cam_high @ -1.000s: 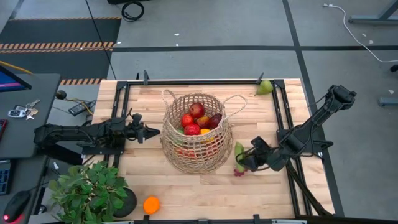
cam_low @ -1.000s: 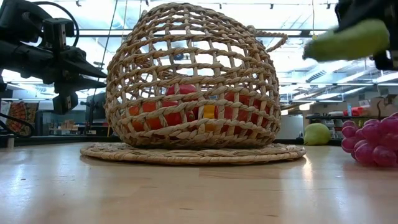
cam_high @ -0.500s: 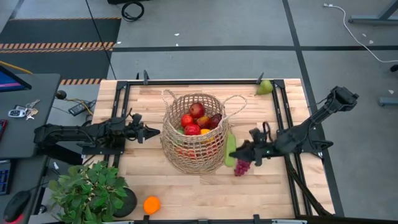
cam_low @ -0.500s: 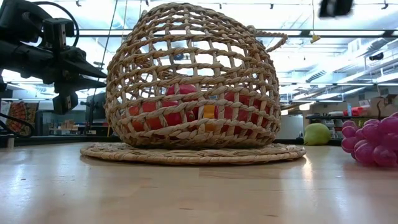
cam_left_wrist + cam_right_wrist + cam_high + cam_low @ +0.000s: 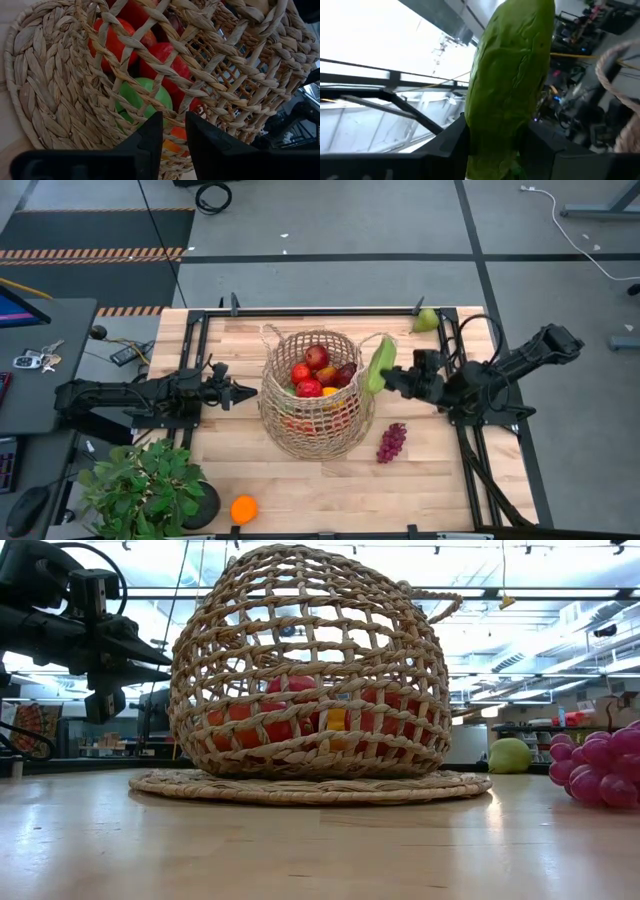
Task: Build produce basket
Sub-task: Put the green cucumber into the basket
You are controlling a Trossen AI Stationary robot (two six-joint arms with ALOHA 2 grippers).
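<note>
Right arm carrying a long green cucumber to the basket rim; deposit not yet made.

The right end effector (image 5: 386, 376) is clenched on the long green cucumber (image 5: 378, 366), held raised just beside the right loop handle of the large tan open-weave wicker basket (image 5: 312, 430), which stands mid-surface with red apples (image 5: 307, 375) inside. The left end effector (image 5: 243, 392) waits just beside the basket's left wall, fingers nearly closed and holding nothing. A purple grape bunch (image 5: 390, 443), a green pear (image 5: 427, 319) and an orange (image 5: 243, 509) lie on the wooden surface (image 5: 440, 490). Judgement: the placing step is in hand; the next move calls for carrying the cucumber over the opening, clear of the handle, and letting go.
</note>
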